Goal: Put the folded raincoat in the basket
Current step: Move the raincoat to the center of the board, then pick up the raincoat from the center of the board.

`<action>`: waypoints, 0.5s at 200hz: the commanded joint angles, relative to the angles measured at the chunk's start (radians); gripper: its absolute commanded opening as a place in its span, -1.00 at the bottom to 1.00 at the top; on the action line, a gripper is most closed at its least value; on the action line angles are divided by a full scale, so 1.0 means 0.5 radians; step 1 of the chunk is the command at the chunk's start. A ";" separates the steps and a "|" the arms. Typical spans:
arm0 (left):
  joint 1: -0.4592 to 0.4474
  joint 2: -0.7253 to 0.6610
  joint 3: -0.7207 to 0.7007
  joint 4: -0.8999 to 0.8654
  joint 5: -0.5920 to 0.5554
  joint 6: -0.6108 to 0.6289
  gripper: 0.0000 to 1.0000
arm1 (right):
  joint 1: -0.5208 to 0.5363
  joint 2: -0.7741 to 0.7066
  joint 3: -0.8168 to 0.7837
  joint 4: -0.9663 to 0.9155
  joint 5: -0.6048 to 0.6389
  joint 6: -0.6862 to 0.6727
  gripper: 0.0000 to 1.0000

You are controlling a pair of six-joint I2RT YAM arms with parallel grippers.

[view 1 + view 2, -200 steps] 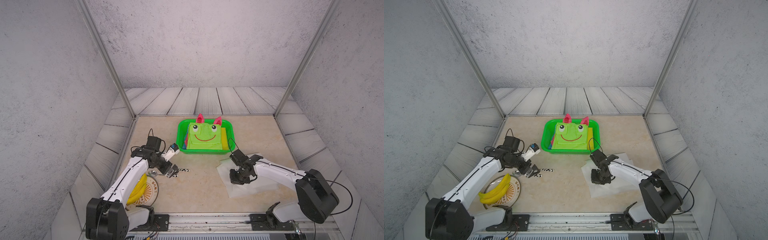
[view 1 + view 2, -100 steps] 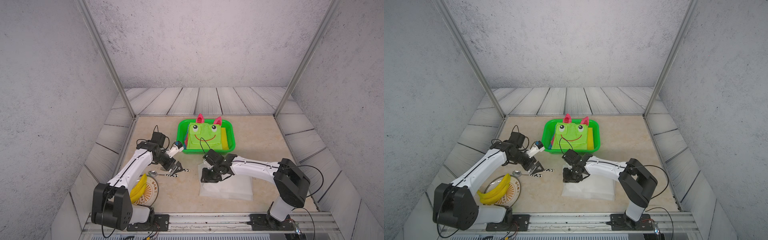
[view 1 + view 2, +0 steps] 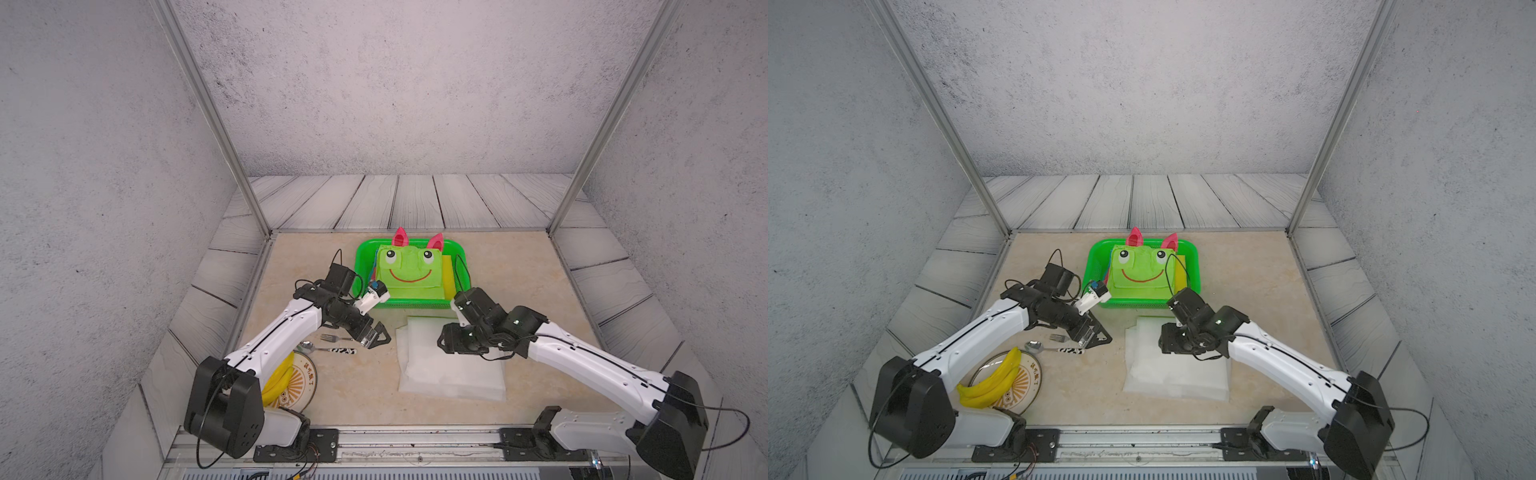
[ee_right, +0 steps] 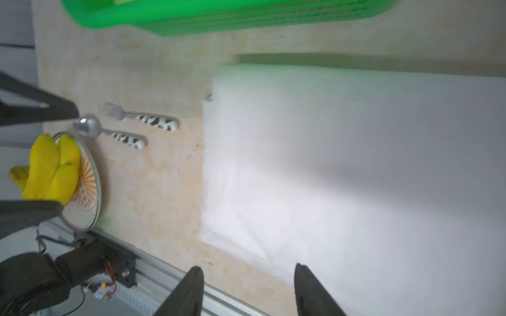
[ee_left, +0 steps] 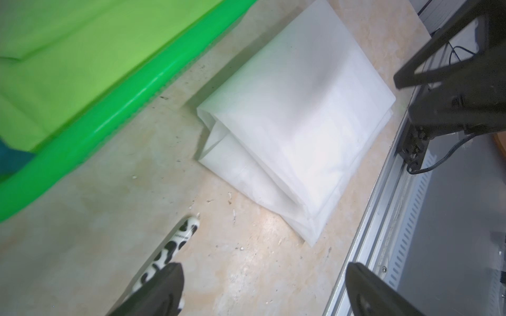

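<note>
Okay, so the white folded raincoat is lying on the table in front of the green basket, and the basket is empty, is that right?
Not quite. The basket is not empty: a folded frog-faced raincoat lies in it, as both top views show. The white folded raincoat does lie on the table in front of the basket.

In both top views the basket (image 3: 415, 304) sat just below frame centre on the table (image 3: 519, 270), the frog-faced bundle (image 3: 409, 274) inside it. Below it, near but apart, lay the folded raincoat (image 3: 449, 374). Left of that lay the fork (image 3: 332, 337), the spoon (image 3: 328, 349) just beneath; at lower left, bananas (image 3: 992, 382) on the plate (image 3: 1025, 386)
</note>
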 commanded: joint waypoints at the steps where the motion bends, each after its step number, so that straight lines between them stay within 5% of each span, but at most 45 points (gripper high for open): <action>1: -0.071 0.175 0.050 0.040 0.036 -0.188 0.96 | -0.216 -0.178 -0.180 -0.163 0.132 -0.058 0.15; 33: -0.121 0.327 -0.015 0.247 0.135 -0.354 0.99 | -0.565 -0.397 -0.424 -0.090 0.178 -0.116 0.55; 100: -0.218 0.536 -0.171 0.695 0.310 -0.618 0.99 | -1.161 -0.126 -0.688 0.314 -0.371 -0.274 0.71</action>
